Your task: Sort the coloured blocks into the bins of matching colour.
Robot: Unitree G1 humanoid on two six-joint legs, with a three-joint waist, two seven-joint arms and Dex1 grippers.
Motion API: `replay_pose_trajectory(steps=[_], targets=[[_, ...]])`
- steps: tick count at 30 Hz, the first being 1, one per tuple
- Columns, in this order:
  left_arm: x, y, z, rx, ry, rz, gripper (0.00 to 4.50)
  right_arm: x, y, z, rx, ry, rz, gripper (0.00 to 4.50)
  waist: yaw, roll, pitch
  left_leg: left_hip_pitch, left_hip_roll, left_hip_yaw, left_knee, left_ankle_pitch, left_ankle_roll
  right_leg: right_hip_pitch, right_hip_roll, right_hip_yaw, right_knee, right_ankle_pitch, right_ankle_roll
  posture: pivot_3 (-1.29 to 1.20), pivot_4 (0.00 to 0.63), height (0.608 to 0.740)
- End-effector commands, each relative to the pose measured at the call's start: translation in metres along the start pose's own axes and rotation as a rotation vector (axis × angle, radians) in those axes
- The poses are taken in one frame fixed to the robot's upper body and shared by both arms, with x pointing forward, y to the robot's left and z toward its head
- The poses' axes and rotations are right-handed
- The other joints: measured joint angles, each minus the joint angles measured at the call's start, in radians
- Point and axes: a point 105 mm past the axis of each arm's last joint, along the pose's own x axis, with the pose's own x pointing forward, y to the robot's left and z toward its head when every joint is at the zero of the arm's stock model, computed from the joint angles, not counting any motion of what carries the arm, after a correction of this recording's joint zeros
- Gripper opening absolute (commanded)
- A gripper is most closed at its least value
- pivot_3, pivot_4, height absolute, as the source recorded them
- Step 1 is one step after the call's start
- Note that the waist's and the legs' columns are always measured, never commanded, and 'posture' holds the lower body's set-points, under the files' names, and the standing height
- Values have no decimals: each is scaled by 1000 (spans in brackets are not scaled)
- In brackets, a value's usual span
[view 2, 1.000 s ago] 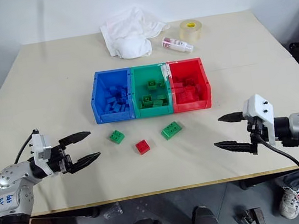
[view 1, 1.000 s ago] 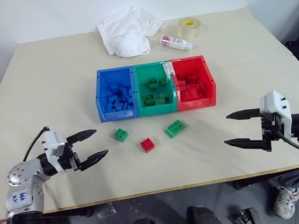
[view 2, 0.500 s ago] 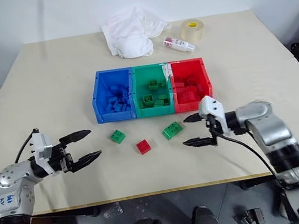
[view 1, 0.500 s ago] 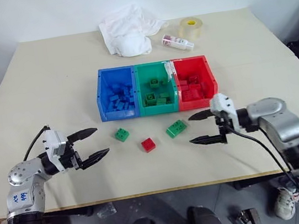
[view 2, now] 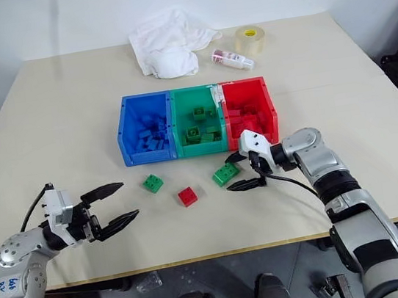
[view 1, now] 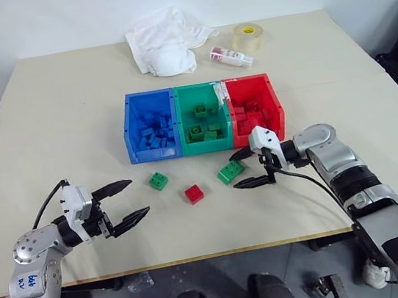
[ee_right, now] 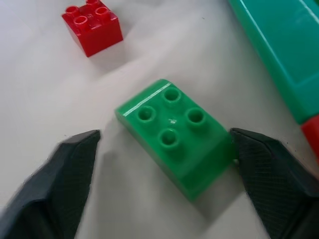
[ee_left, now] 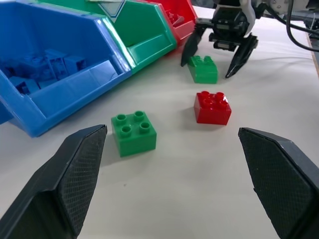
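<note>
Three joined bins stand mid-table: blue (view 1: 153, 126), green (view 1: 204, 117) and red (view 1: 255, 108), each holding several blocks of its own colour. In front of them lie a small green block (view 1: 159, 180), a red block (view 1: 194, 193) and a larger green block (view 1: 230, 172). My right gripper (view 1: 235, 171) is open and straddles the larger green block (ee_right: 174, 134). One of its fingers (ee_right: 271, 179) sits right at the block's end, the other (ee_right: 70, 184) stands apart. My left gripper (view 1: 140, 196) is open and empty, left of the small green block (ee_left: 133, 132).
At the table's far side lie a white cloth (view 1: 165, 41), a tape roll (view 1: 246, 37) and a small bottle (view 1: 230, 56). The table's front edge runs just below both grippers.
My right arm has swung in from the right side of the table to the larger green block, and its fingers now straddle it, still wide open. The left gripper has stayed put.
</note>
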Motion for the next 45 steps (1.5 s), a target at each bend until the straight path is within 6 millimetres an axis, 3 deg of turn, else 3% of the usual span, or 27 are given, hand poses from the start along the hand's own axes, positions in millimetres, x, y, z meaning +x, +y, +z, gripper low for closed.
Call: replay_pose_trajectory(steps=[1, 5, 6, 11, 15, 19, 23, 26, 32, 39, 45], targets=[[-2, -1, 7, 13, -36, 11, 4500, 1, 2, 6, -16, -22, 16, 2881, 0, 0, 0, 0, 0, 0, 0, 0, 0, 0, 0, 0, 0, 0, 0, 0, 150, 740], [-1, -1, 8, 15, -37, 5, 4500, 1, 4, 8, -24, -37, 9, 1497, 1, 0, 0, 0, 0, 0, 0, 0, 0, 0, 0, 0, 0, 0, 0, 0, 150, 740], [0, -1, 8, 15, -39, 2, 4500, 0, 6, 11, -29, -48, 4, 1410, 2, 0, 0, 0, 0, 0, 0, 0, 0, 0, 0, 0, 0, 0, 0, 0, 150, 740], [3, 0, 8, 16, -43, -10, 4500, -11, 14, 25, -45, -93, -37, 1411, 3, 0, 0, 0, 0, 0, 0, 0, 0, 0, 0, 0, 0, 0, 0, 0, 150, 740], [6, 0, 8, 13, -46, -18, 4500, -22, 13, 49, -69, -150, -102, 1411, 3, 0, 0, 0, 0, 0, 0, 0, 0, 0, 0, 0, 0, 0, 0, 0, 150, 740], [10, 2, 7, 10, -50, -30, 4500, -33, -11, 93, -120, -271, -245, 1411, 3, 0, 0, 0, 0, 0, 0, 0, 0, 0, 0, 0, 0, 0, 0, 0, 150, 740], [15, 4, 7, 12, -55, -38, 4500, -38, -36, 113, -124, -318, -349, 1411, 1, 0, 0, 0, 0, 0, 0, 0, 0, -1, 0, 0, 1, 0, 0, 0, 150, 740], [18, 6, 8, 17, -61, -45, 4500, -34, -52, 115, -121, -294, -406, 2484, 1, 0, 0, 0, -1, 0, 0, 0, 0, -1, 0, 0, 3, 0, 0, 0, 150, 740], [21, 9, 9, 22, -67, -50, 4500, -31, -55, 120, -152, -305, -411, 4482, 0, 0, 0, 0, -2, -1, 0, 0, 0, -2, -1, 0, 5, 0, 0, 0, 150, 740], [21, 11, 9, 21, -66, -55, 4500, -41, -27, 114, -184, -320, -316, 4482, 2, 0, 0, 0, -2, -1, 0, 0, 0, -2, -1, 0, 5, 0, 0, 0, 150, 740], [19, 10, 7, 14, -56, -65, 4500, -61, 19, 77, -134, -238, -179, 4482, 8, 0, 0, 0, -2, -2, 1, 0, 0, -1, -1, 0, 4, 0, 0, 0, 150, 740]])
